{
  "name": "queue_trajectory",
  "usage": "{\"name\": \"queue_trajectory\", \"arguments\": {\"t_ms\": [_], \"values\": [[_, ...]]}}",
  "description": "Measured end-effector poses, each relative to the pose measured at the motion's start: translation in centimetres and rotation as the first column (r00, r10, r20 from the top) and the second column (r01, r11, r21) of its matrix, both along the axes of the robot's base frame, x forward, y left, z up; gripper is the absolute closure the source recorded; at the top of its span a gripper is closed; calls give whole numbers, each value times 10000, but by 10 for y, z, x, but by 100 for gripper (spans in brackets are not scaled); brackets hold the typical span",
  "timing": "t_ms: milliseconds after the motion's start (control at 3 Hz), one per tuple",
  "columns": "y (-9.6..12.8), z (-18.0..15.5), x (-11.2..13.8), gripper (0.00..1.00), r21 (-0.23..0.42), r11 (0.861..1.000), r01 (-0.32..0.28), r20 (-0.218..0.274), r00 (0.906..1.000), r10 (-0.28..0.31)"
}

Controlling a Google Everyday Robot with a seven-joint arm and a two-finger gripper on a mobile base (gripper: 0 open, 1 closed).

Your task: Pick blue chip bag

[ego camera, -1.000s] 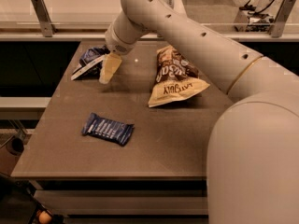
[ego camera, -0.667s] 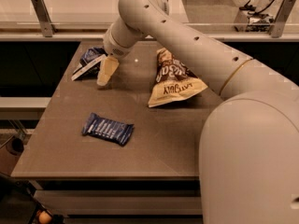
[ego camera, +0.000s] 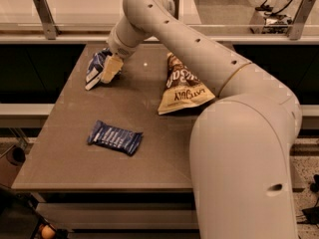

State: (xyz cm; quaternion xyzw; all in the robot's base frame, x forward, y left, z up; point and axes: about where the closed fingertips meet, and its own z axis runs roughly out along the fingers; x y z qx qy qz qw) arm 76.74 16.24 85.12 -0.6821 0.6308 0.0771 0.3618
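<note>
Camera view: end effector (ego camera: 110, 69) against blue chip bag (ego camera: 93, 66), grip unclear; tan bag (ego camera: 182, 87) and flat blue packet (ego camera: 115, 137) well apart.

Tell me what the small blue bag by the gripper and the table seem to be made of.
Blue chip bag: probably foil or plastic film, glossy; wrinkled, with a white edge strip. Table: matte grey-brown top, perhaps laminate or stone; only soft reflections. The gripper is at the bag.

One camera, high behind the arm (ego camera: 239, 133), looks down across the table (ego camera: 65, 166); gripper (ego camera: 105, 73) sits far upper left.
</note>
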Motion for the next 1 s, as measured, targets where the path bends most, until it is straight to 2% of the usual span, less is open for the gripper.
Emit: {"name": "queue_trajectory", "arguments": {"t_ms": [1000], "values": [[5,-6,0,88,-8,10000,-62,-77,10000,62]]}}
